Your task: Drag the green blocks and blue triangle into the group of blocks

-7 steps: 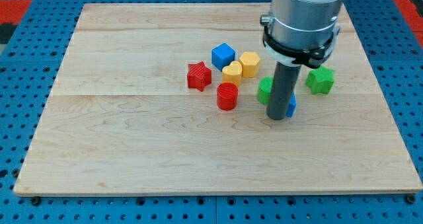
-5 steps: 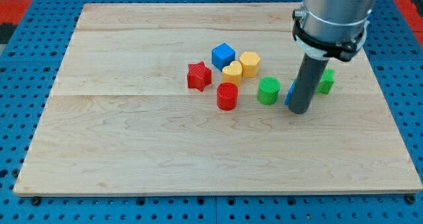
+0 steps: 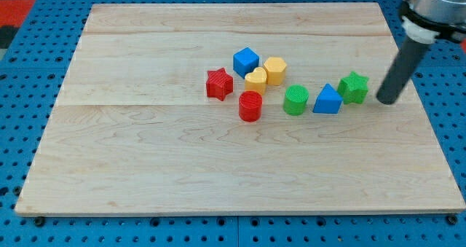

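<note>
A green cylinder (image 3: pixel 295 100), a blue triangle (image 3: pixel 328 99) and a green star (image 3: pixel 354 87) lie in a row right of centre. To their left is a group: a red star (image 3: pixel 219 84), a red cylinder (image 3: pixel 250 106), a blue cube (image 3: pixel 246 61), a yellow heart (image 3: pixel 255 79) and a yellow hexagon (image 3: pixel 274 70). My tip (image 3: pixel 386 100) is on the board just right of the green star, a small gap apart from it.
The wooden board (image 3: pixel 145 159) lies on a blue pegboard table (image 3: pixel 14 130). The board's right edge is close to the right of my tip.
My tip has moved right, from in front of the green cylinder and blue triangle, past the triangle, to the right of the green star. The blocks have stayed in place.
</note>
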